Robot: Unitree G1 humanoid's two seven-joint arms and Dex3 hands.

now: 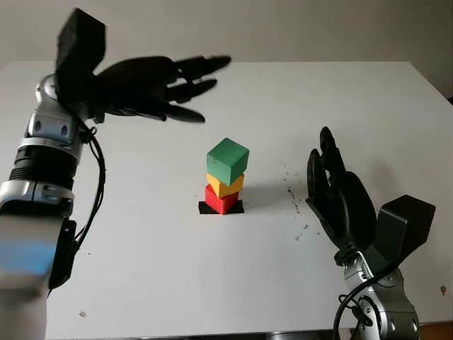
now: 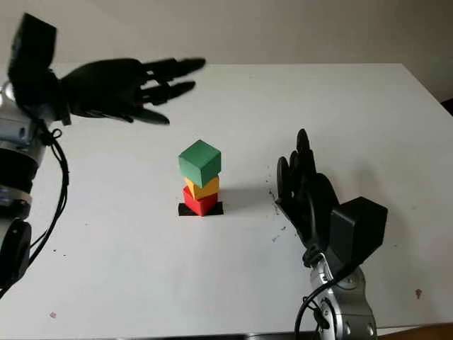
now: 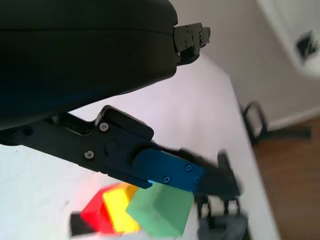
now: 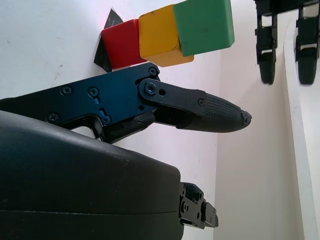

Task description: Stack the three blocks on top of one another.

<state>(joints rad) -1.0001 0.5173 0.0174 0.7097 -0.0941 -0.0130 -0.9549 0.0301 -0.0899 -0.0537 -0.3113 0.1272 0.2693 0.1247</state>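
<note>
On a white desk, a three-block tower stands finished while both of the robot's hands hang clear of it. Nearest the camera, the right hand is raised on edge at the desk's right side, holding nothing, its fingers extended and close together, pointing away from the robot. The tower lies to that hand's left, well apart, with bare desk between. At the centre, the red block sits on a small black square marker, the yellow block rests on it, and the green block crowns the pile, turned at an angle to those below and overhanging slightly. The stack's long axis runs upright. Farther back, the left hand hovers above the desk, beyond and to the left of the tower, empty, its fingers stretched straight out toward the right with small gaps between them. The right hand appears the nearer of the two to the stack. The task looks complete; any further move would likely be a retreat, keeping clear of the twisted green cube.
</note>
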